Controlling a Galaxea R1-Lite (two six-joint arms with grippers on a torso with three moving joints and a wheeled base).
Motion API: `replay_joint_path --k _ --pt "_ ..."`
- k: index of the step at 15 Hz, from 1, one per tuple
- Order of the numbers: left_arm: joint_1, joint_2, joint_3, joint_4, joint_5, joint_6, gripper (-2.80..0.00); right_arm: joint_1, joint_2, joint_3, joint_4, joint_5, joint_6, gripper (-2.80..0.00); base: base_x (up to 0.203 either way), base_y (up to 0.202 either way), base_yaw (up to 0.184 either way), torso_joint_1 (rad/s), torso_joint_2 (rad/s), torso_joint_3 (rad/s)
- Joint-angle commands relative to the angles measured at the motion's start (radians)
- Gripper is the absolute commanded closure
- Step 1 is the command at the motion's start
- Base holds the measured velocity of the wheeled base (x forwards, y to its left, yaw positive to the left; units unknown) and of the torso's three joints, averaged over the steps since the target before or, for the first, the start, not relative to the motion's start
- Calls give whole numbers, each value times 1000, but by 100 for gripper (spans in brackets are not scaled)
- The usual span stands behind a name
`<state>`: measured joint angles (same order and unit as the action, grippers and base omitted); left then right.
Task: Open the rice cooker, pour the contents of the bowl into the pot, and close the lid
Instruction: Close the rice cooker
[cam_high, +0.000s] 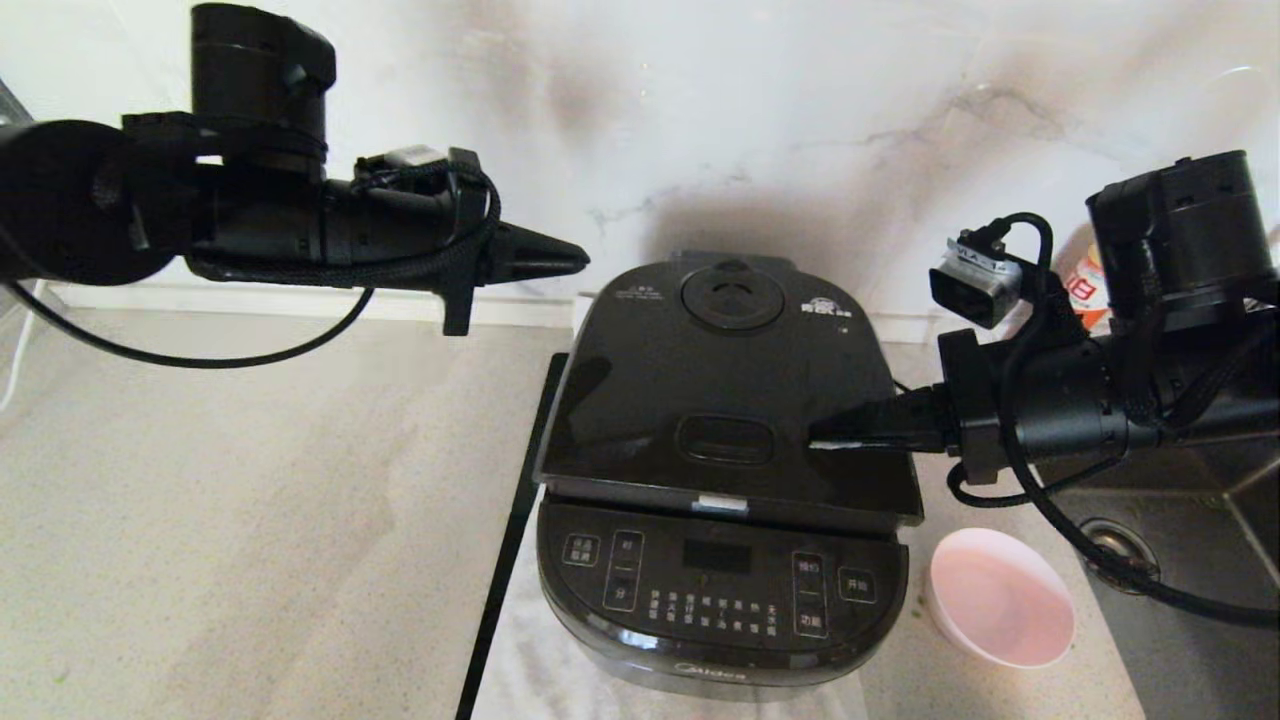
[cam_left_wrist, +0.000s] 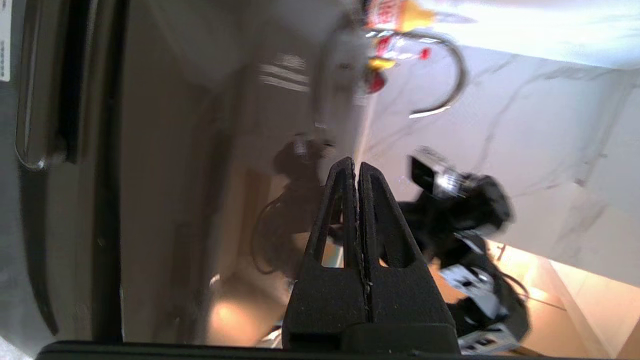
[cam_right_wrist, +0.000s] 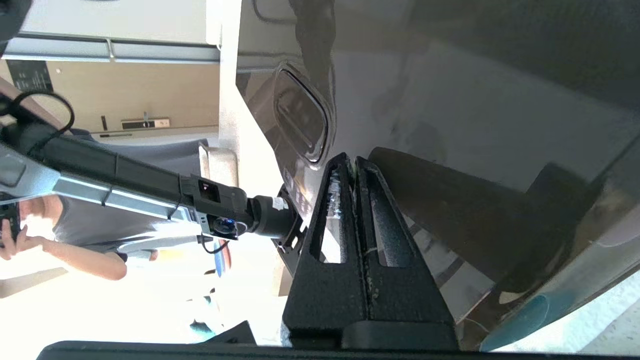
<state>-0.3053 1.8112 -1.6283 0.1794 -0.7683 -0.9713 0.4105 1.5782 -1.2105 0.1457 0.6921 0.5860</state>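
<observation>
Rice cooker (cam_high: 722, 520) sits mid-desk (cam_high: 250, 500), lid (cam_high: 725, 400) slightly raised; glossy, stiff, likely heavy, so work the oval latch button (cam_high: 726, 438), right tool (cam_high: 815, 440) pinched together empty beside it on the lid, left tool (cam_high: 580, 257) together, up left of cooker.

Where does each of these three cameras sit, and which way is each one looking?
Head view: on the robot's head, looking down at the rice cooker, pink bowl and both arms.
Left wrist view: behind the shut left tool, facing across the glossy lid toward the right arm.
Right wrist view: behind the shut right tool, facing across the lid toward its oval button.
Shared: both wrist views show the lid.
</observation>
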Motion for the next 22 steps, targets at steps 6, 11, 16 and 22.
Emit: replay_joint_path --k 6,11,16,22 --pt "-26 158 0 -88 33 -8 0 17 26 32 -19 3 3 0 0 0 0 0 0 0" --pt "-26 210 -8 -133 60 -13 0 17 31 65 -71 1 6 0 0 0 0 0 0 0" --pt "-26 217 41 -133 61 -8 0 17 39 86 -73 1 5 0 0 0 0 0 0 0" --pt "-37 226 126 -231 90 -12 0 17 56 118 -132 1 10 0 0 0 0 0 0 0"
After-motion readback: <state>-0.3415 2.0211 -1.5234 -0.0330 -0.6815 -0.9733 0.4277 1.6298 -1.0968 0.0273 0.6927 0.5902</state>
